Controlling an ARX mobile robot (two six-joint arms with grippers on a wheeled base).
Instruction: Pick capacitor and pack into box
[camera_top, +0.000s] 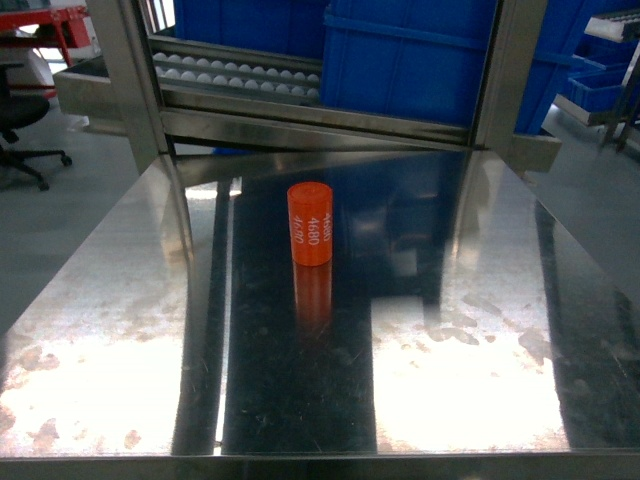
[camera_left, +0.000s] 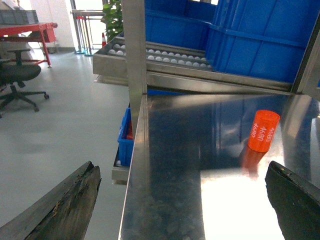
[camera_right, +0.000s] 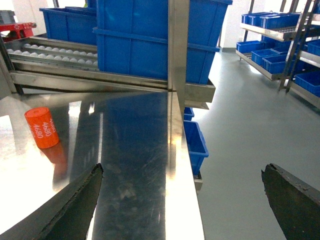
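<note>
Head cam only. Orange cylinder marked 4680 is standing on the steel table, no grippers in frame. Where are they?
Observer: In the left wrist view the left gripper is open at the steel table's left edge. The orange cylindrical capacitor stands ahead, towards its right finger.
Operator: Right one?
Observer: The right gripper is open too, over the table's right edge, with the capacitor ahead and far to its left.
Operator: Any pink tub?
Observer: Not in any view, only blue plastic crates.
</note>
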